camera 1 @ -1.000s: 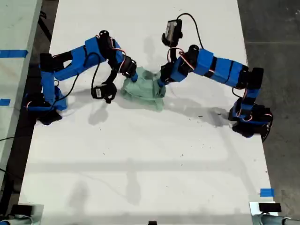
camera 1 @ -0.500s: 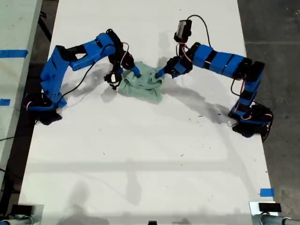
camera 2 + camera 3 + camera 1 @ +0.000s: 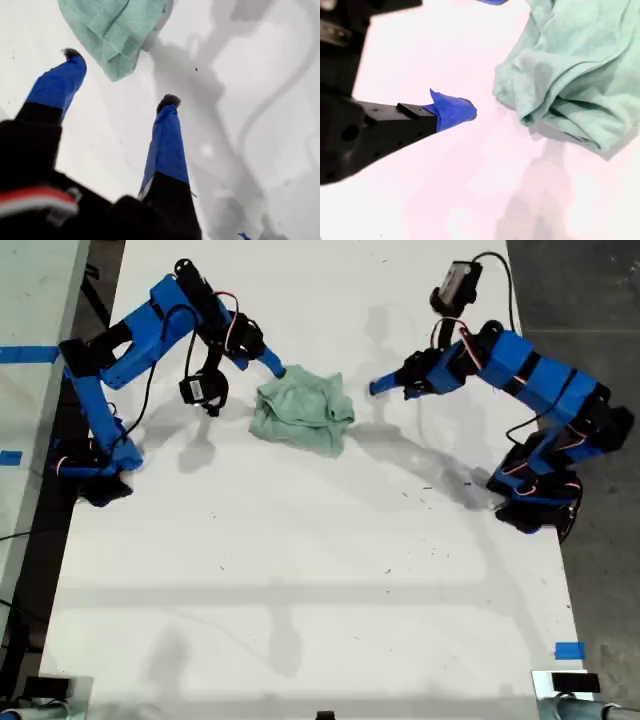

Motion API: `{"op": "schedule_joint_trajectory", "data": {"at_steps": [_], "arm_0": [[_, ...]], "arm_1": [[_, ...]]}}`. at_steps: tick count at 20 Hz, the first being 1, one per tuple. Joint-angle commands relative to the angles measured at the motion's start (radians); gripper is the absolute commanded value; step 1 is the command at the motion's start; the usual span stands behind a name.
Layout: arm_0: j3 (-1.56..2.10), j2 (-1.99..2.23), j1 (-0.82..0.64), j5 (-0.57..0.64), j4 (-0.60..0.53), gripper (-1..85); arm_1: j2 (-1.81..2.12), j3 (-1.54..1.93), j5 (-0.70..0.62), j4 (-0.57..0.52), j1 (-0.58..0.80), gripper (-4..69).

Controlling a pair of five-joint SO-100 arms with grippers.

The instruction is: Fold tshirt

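The pale mint-green tshirt (image 3: 300, 410) lies bunched in a folded heap on the white table (image 3: 300, 570). My first gripper (image 3: 375, 388) hovers apart from the shirt on the exterior view's right; its two blue fingers (image 3: 167, 135) stand open and empty, with the tshirt (image 3: 117, 30) just beyond them. My second gripper (image 3: 277, 370) sits at the heap's far corner on the exterior view's left, close beside the cloth and holding nothing. One blue fingertip (image 3: 455, 111) shows near the tshirt (image 3: 575, 65), the other just at the picture's edge.
Both arm bases stand at the table's side edges in the exterior view, at the left (image 3: 95, 465) and at the right (image 3: 535, 500). Blue tape (image 3: 568, 650) marks the near corner at that view's right. Dark floor lies beyond the table.
Both grippers have let go of the shirt and drawn back outward and upward, the first further than the second. The shirt stays as a compact heap.
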Motion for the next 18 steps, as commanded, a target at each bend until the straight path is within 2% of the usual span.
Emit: {"op": "schedule_joint_trajectory", "data": {"at_steps": [1,3,7,10,13,15,16,17,18], "arm_0": [[0.224,0.239,0.087,-0.072,-0.051,19.6],[0.535,0.446,0.137,-0.138,-0.167,10.4],[1.028,0.807,0.235,-0.31,-0.267,2.5],[1.325,1.062,0.276,-0.437,-0.311,0.1],[1.644,1.378,0.319,-0.574,-0.379,0.1],[1.832,1.671,0.337,-0.644,-0.368,0.1],[1.907,1.819,0.339,-0.666,-0.328,0.1],[2.0,2.0,0.339,-0.689,-0.276,0.1],[2.033,1.965,0.354,-0.716,-0.295,0.1]], "arm_1": [[0.305,0.152,0.074,0.029,-0.041,20.4],[0.476,0.29,0.138,0.055,-0.071,17.6],[0.781,0.534,0.295,0.052,-0.179,12.2],[0.879,0.655,0.439,0.009,-0.275,10.6],[0.907,0.822,0.603,-0.103,-0.4,9.4],[0.96,0.917,0.681,-0.167,-0.446,9.0],[1.028,0.974,0.715,-0.178,-0.454,9.0],[1.121,1.043,0.759,-0.173,-0.454,8.9],[1.256,1.117,0.821,-0.13,-0.454,7.3]]}}
